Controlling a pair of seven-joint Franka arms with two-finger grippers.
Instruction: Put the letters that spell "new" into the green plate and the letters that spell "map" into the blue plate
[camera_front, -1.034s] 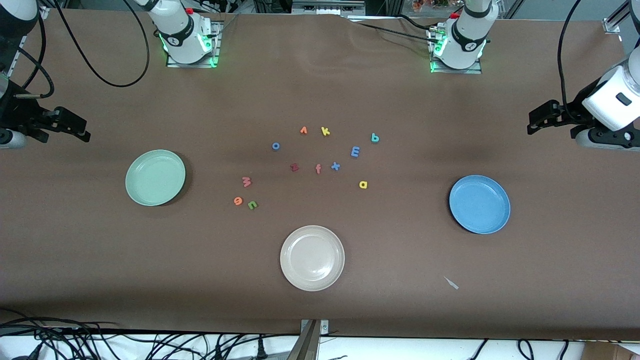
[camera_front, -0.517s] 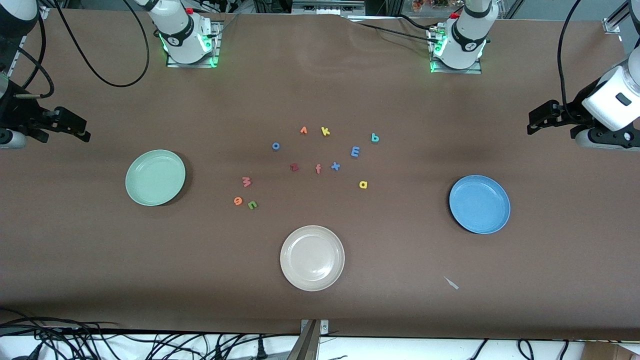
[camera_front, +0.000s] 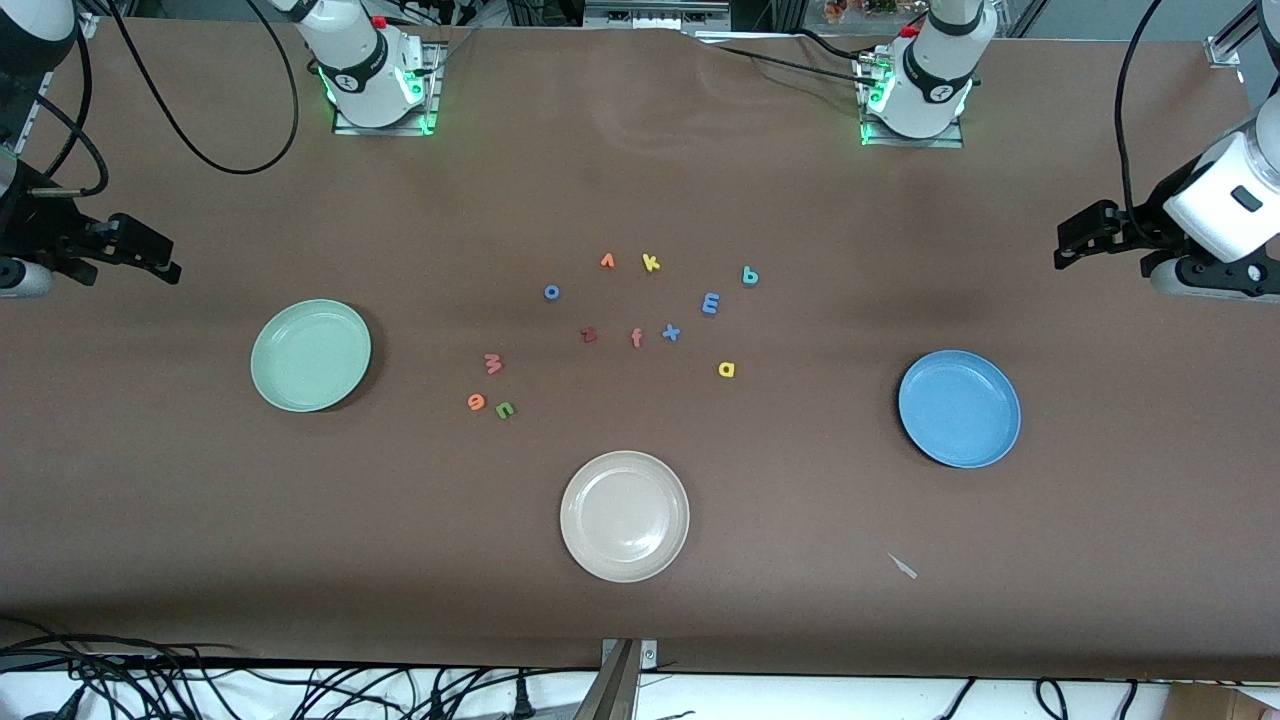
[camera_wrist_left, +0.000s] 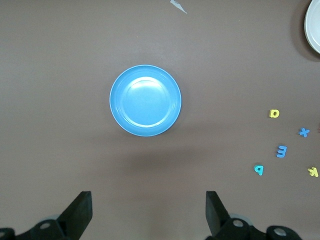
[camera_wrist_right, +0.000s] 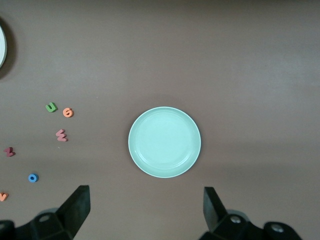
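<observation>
The green plate (camera_front: 310, 355) lies toward the right arm's end of the table, the blue plate (camera_front: 959, 408) toward the left arm's end. Between them are the green n (camera_front: 505, 409), orange e (camera_front: 476, 402) and pink w (camera_front: 492, 363), then the blue m (camera_front: 710, 303), teal p (camera_front: 750, 276) and yellow a (camera_front: 727, 369). My right gripper (camera_front: 165, 258) hangs open and empty beside the green plate (camera_wrist_right: 164, 142). My left gripper (camera_front: 1062, 245) hangs open and empty beside the blue plate (camera_wrist_left: 145, 100). Both plates are empty.
A cream-white plate (camera_front: 624, 516) sits nearer the front camera than the letters. Other loose letters lie among them: yellow y (camera_front: 651, 263), orange v (camera_front: 607, 261), blue o (camera_front: 551, 292), dark red z (camera_front: 588, 335), pink f (camera_front: 636, 338), blue x (camera_front: 671, 332). A small white scrap (camera_front: 903, 566) lies near the blue plate.
</observation>
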